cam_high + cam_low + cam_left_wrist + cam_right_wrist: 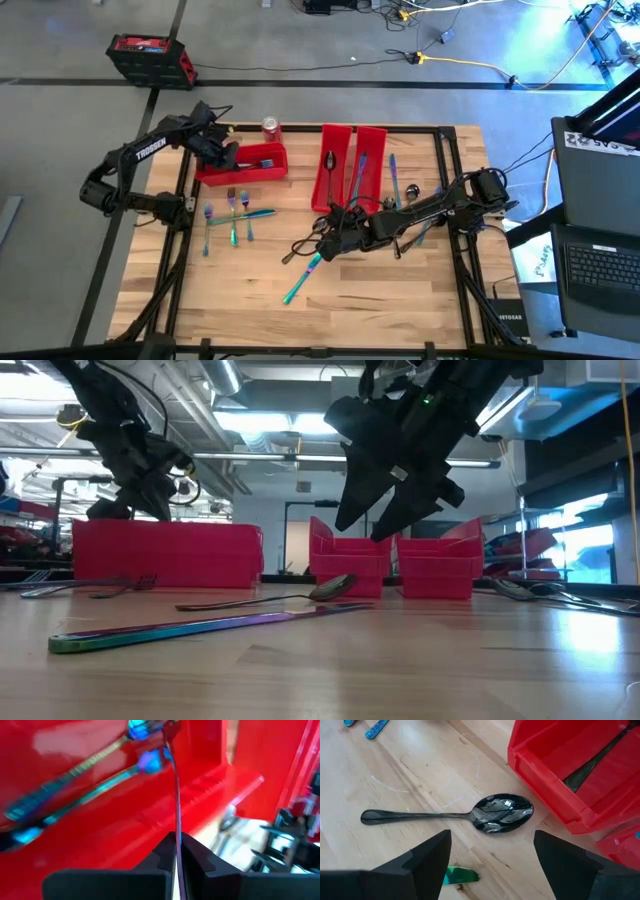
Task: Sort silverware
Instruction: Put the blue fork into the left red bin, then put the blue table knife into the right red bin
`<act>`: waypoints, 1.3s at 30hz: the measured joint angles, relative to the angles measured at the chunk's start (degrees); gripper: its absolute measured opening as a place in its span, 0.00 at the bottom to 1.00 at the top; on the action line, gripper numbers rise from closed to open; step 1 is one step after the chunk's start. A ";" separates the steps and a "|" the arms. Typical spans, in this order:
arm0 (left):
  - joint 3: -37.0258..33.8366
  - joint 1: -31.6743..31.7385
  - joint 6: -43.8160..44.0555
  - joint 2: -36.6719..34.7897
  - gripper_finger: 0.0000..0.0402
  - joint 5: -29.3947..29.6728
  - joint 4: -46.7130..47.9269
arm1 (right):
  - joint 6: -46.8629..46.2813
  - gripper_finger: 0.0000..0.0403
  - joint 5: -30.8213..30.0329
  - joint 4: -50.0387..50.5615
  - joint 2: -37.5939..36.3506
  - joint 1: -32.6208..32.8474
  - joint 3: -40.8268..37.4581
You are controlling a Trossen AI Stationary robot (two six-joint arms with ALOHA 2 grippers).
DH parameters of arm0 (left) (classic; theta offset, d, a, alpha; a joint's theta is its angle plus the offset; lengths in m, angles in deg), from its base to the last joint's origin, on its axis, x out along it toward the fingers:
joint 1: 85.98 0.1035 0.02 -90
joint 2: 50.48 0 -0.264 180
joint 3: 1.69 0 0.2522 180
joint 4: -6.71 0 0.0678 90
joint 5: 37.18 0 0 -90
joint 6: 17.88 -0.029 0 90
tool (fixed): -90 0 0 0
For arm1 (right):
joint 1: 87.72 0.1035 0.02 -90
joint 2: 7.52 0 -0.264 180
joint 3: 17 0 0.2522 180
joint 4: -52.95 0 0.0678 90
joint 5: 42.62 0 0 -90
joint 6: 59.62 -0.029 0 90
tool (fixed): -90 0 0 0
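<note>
The iridescent knife lies nearest, unsorted on the table; behind it the right gripper hovers wide over the dark spoon, while the left gripper pinches a thin utensil over the left red bin, apparently to drop it.

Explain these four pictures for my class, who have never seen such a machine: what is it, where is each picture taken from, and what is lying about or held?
Two robot arms sort cutlery at a wooden table. One picture looks down from above, one looks level across the tabletop, and two come from the wrists. The left gripper, over the red bin on its side, is shut on a thin utensil. The right gripper hangs open above a dark spoon beside two more red bins. Forks and a knife lie loose.
</note>
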State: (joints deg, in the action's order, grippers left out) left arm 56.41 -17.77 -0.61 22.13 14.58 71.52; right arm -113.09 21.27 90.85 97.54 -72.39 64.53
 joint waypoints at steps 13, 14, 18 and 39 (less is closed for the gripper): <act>0.00 1.18 0.23 0.01 0.03 -1.33 -0.15 | 0.14 0.67 -0.31 -0.02 0.00 -0.51 0.00; 0.00 1.18 0.25 0.01 0.05 -1.30 0.11 | 0.31 0.67 -0.31 -0.02 0.00 -0.68 0.00; -0.01 1.18 0.28 -0.01 0.12 -0.77 0.52 | 1.15 0.67 -0.24 -0.02 0.00 -0.87 0.00; 10.14 2.20 -9.15 -0.61 0.33 13.02 10.56 | 1.81 0.67 1.68 -0.12 0.00 -1.57 0.00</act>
State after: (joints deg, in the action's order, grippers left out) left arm 66.54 -15.57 -9.77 21.53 27.59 82.07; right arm -111.28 22.96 90.73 97.54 -73.96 64.53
